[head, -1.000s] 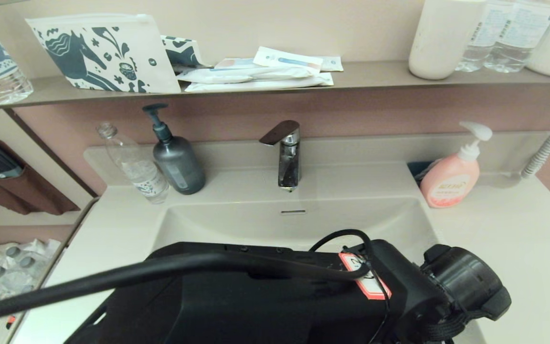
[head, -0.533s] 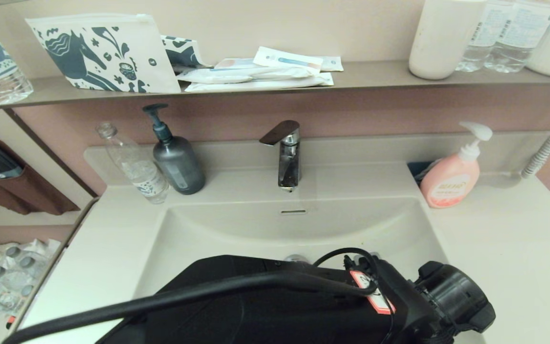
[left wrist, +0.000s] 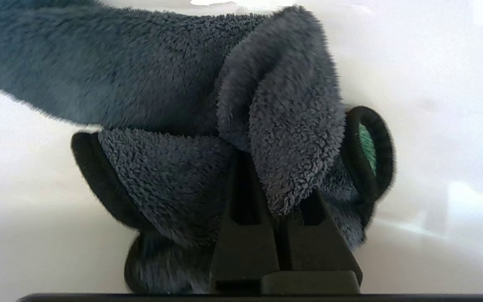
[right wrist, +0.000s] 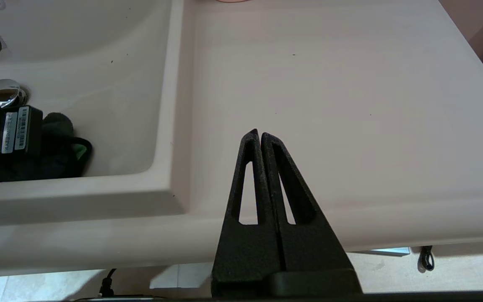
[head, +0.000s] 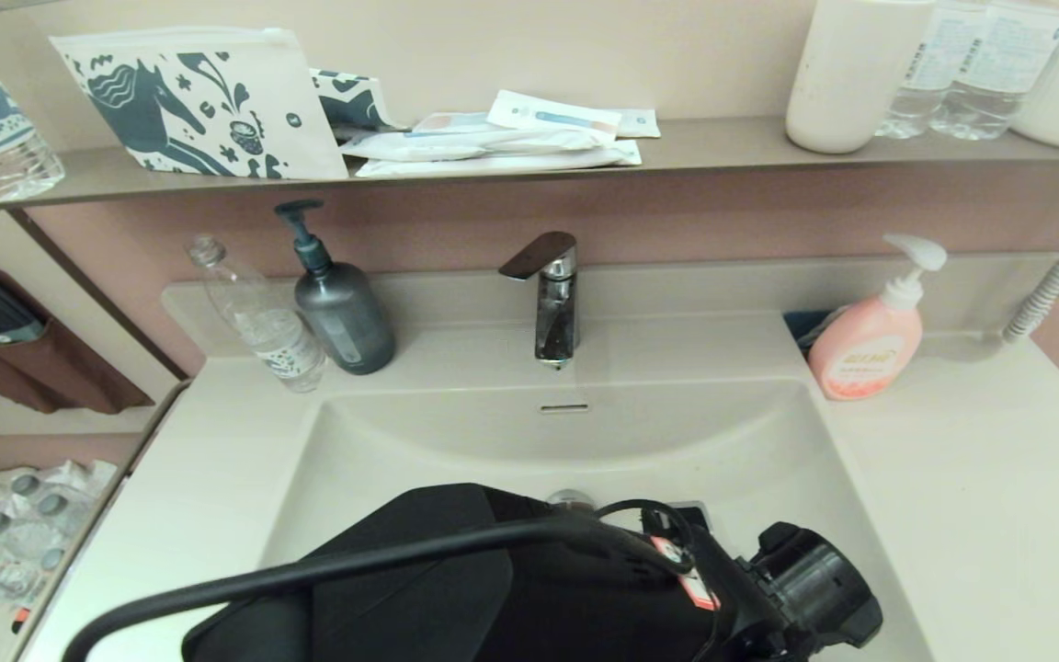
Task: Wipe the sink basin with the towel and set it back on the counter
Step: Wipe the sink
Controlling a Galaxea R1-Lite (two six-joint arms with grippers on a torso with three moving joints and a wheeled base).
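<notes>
Bathroom vanity fills the head view: the counter (head: 971, 478) surrounds the sink basin (head: 493, 441) mid-frame, with a faucet (head: 552, 299) above centre and a pink soap bottle (head: 870, 345) at right. The left arm (head: 529, 588) covers the lower centre of the frame.

Left wrist view: the left gripper (left wrist: 273, 184) has its fingers clamped on the towel (left wrist: 174, 126), bunched against white basin wall.

Right wrist view: the right gripper (right wrist: 258, 136), fingers pressed together, hovers over bare counter at centre; the towel lies in the basin at the left edge, near the drain plug (right wrist: 0, 92).
</notes>
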